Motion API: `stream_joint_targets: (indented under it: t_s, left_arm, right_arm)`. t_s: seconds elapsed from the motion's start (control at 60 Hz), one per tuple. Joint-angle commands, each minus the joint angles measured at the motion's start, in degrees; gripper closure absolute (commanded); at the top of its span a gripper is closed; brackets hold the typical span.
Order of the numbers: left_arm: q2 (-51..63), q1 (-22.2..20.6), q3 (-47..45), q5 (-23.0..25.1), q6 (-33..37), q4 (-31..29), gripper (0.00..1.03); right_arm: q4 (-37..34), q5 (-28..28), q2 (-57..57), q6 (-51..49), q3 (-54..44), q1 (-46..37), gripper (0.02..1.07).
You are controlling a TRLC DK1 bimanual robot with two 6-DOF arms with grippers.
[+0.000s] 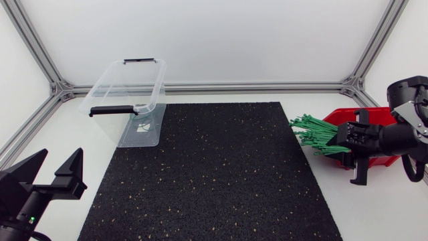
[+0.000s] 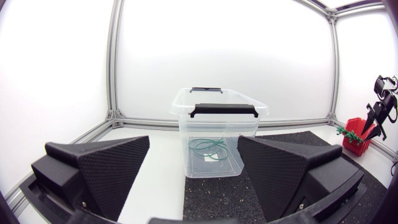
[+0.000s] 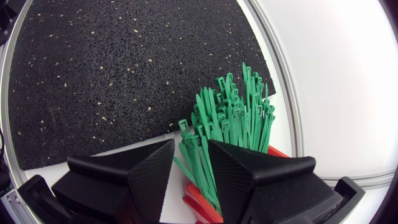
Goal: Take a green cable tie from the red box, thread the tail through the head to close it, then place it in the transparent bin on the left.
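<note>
1. Green cable ties: bundled in the red box, long axes running out over its rim, heads at the free ends fanning beyond the box.
2. Right gripper: directly over the bundle at that same rim of the red box. Fingers straddle a few strands, with a narrow gap left between them. Strands pass lengthwise through the gap, so the fingers would squeeze across their width. Cannot tell whether either pad touches a strand; no firm hold visible, nothing raised clear of the box.
3. Judgement for the coming move: a pinch here, then a pull away from the red box along the strands' length, looks the natural draw. Several strands share the gap, so more than one may come away.
4. Black mat: just beside the red box, under the fanned heads' outer reach.
5. Transparent bin: well apart from the red box, across the mat, with a closed green loop on its floor.
6. Left gripper: farthest from the red box, beyond the mat's opposite edge, fingers spread wide and empty. Right arm much the nearer to the ties.
</note>
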Motion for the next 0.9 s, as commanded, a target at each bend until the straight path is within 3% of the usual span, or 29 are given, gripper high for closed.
stream_joint_targets:
  t_s: [0.0, 0.217, 0.883]
  left_arm:
    - [-0.2, 0.1, -2.2, 0.2, -1.2, -1.3, 0.04]
    - [-0.2, 0.1, -2.2, 0.2, -1.2, -1.3, 0.04]
    - [-0.2, -0.1, -2.2, 0.2, -1.2, -1.3, 0.04]
  right_arm:
    - [0.6, 0.5, 1.2, -1.2, -1.5, 0.7, 0.65]
    - [2.0, 1.2, 1.9, -1.2, -2.1, 1.3, 0.78]
    - [2.0, 1.0, 0.1, -1.3, -2.0, 1.5, 0.85]
